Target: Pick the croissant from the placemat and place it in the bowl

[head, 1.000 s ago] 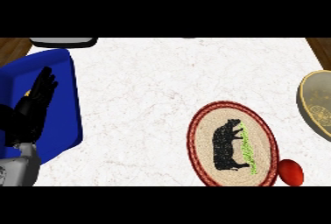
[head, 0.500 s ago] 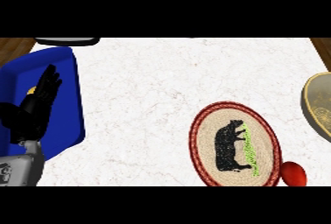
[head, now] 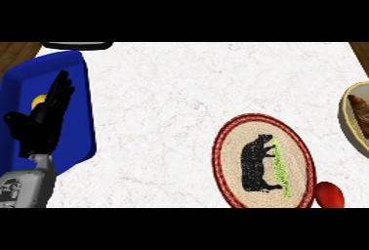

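The croissant lies inside the bowl at the desk's right edge. The placemat no longer needs emptying. The left robot hand rests with fingers apart, holding nothing. The task looks complete.

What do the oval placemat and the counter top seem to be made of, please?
The placemat looks like woven straw or jute, matte: fine ribbed rings, red braided rim. The counter top looks like white marble or an imitation: faint veins, finish unclear.
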Controlling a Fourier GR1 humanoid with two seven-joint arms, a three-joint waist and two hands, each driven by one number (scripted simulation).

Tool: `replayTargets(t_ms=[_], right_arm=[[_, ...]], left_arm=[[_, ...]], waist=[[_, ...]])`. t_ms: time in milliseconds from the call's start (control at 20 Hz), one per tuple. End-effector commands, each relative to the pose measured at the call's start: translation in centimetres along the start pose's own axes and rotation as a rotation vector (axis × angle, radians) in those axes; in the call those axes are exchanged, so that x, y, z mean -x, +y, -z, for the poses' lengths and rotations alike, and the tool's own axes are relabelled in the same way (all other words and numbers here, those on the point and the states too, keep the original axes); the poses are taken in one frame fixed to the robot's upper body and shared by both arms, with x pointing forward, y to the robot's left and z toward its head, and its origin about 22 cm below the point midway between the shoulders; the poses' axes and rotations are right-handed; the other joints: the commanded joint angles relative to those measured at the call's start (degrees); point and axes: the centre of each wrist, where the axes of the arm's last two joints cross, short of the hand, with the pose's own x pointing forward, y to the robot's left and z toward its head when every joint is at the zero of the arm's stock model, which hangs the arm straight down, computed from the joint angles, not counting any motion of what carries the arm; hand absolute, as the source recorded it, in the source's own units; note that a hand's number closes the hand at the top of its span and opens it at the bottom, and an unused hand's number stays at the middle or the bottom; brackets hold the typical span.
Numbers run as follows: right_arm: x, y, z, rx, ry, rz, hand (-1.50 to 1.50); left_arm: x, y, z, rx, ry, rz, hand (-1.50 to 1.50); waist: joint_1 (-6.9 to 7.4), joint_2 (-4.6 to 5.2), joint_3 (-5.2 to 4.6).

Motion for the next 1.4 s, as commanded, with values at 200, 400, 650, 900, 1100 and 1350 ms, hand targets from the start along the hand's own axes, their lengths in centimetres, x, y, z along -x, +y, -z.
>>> replayTargets(t_ms=[200, 400, 650, 900, 1100, 1350], right_arm=[[1.2, -1.1, -0.2, 0.183, -0.147, 0.573, -1.50], [3.4, -2.9, -3.3, 0.283, -0.161, 0.779, -1.50], [5.1, -6.0, -7.4, 0.241, -0.078, 0.798, -1.50], [6.7, -6.8, -11.2, 0.223, -0.053, 0.821, -1.50], [6.7, -8.1, -12.1, 0.181, -0.062, 0.895, -1.50], [6.7, -8.0, -12.1, 0.196, -0.118, 0.944, -1.50]], left_arm=[[-0.2, 0.8, -0.3, -0.024, 0.001, -0.007, 0.00], [1.4, 1.0, -1.1, -0.013, 0.021, -0.007, 0.00], [-1.2, 1.2, 0.0, 0.007, -0.001, -0.020, 0.00], [-0.8, 1.3, -0.4, -0.024, 0.004, -0.010, 0.00], [-0.1, 1.7, -0.7, -0.020, 0.022, -0.012, 0.00], [0.4, 1.4, -0.9, -0.038, 0.013, -0.011, 0.00]], waist=[[-0.81, -0.39, 0.09], [-0.86, 0.11, 0.16], [-0.18, 0.31, 0.32], [-1.15, 0.37, 0.65], [-1.18, 0.14, 0.71], [-1.83, 0.24, 0.89]])
